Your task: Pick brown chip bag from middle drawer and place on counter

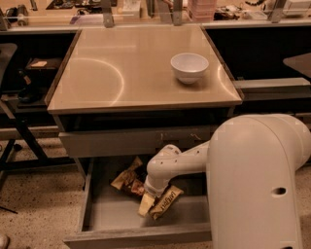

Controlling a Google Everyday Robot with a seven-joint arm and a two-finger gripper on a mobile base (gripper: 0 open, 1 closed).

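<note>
The brown chip bag [165, 200] lies crumpled in the open middle drawer [111, 215], under the counter [121, 73]. Its dark body with tan-yellow ends shows on both sides of my wrist, with dark lettering on the right part. My white arm reaches in from the right. My gripper [148, 189] is down in the drawer, right on the bag's middle, and is mostly hidden by the wrist and the bag. I cannot tell whether it holds the bag.
A white bowl [189, 66] stands on the counter's right part. A shut grey drawer front with small orange marks [121, 142] sits just above the open drawer. A cluttered bench with metal posts [146, 12] runs behind. A dark stand [14, 121] is at the left.
</note>
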